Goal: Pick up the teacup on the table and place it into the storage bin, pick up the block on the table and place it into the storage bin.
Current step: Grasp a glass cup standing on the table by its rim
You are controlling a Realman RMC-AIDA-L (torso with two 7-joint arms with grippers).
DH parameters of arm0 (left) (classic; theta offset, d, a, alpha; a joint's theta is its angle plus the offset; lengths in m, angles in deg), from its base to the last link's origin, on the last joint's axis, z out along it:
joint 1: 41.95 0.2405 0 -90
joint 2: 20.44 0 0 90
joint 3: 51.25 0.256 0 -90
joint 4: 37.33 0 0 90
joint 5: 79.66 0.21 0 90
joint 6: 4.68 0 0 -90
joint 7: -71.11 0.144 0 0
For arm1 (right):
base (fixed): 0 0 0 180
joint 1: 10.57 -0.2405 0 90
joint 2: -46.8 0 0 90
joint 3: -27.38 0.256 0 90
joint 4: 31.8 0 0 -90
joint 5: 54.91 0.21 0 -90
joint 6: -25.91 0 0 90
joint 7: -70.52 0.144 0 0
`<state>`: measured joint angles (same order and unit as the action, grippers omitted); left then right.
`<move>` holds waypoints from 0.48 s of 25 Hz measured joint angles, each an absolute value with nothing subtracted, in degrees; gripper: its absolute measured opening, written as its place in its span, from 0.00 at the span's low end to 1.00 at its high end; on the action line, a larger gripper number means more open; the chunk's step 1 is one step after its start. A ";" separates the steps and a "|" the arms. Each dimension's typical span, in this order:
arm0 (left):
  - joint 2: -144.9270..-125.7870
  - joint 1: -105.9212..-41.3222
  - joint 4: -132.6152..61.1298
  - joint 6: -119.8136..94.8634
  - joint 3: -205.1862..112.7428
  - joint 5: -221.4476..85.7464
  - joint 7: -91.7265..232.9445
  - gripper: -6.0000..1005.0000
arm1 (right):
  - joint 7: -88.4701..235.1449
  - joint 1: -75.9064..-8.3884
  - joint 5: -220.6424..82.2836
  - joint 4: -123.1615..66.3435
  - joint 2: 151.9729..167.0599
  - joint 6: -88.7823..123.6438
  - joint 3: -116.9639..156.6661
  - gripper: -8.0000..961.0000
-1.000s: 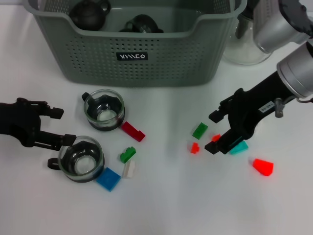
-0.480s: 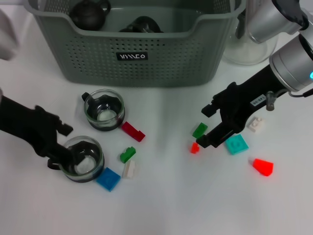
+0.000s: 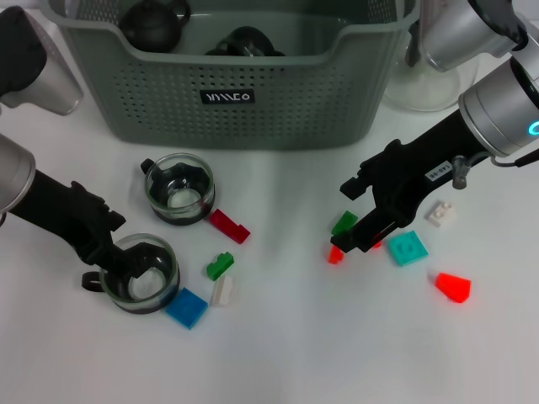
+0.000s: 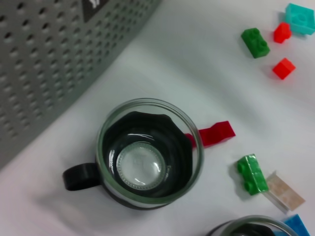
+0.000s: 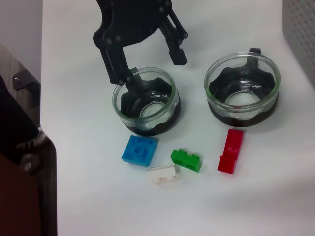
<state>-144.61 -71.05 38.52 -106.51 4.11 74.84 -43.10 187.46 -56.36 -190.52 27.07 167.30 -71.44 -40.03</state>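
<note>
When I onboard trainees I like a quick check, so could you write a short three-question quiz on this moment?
1. True or false: the storage bin already holds dark teaware.
2. The left gripper has one finger inside and one outside the rim of: A. the blue block; B. the teacup farther from the bin; C. the teacup nearer the bin.
3. In the head view, what colour is the block lying between the open fingers of the right gripper?

Key: 1 true; 2 B; 3 green, the green block.
</note>
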 joint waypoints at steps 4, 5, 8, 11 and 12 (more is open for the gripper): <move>-144.79 -70.84 38.47 -105.24 5.10 74.92 -43.88 0.81 | 187.53 -56.36 -190.51 27.05 167.30 -71.37 -40.03 0.95; -144.82 -70.70 38.38 -104.85 5.70 74.93 -44.17 0.81 | 187.56 -56.37 -190.51 27.05 167.30 -71.37 -40.03 0.95; -144.84 -70.48 37.22 -103.47 7.84 74.95 -45.15 0.80 | 187.59 -56.42 -190.51 27.05 167.30 -71.37 -40.03 0.95; -144.86 -70.46 35.93 -101.89 9.42 74.96 -45.84 0.71 | 187.61 -56.45 -190.46 27.06 167.30 -71.38 -40.03 0.95; -144.87 -70.39 35.77 -101.47 9.89 74.94 -46.05 0.68 | 187.61 -56.45 -190.46 27.06 167.30 -71.38 -40.03 0.95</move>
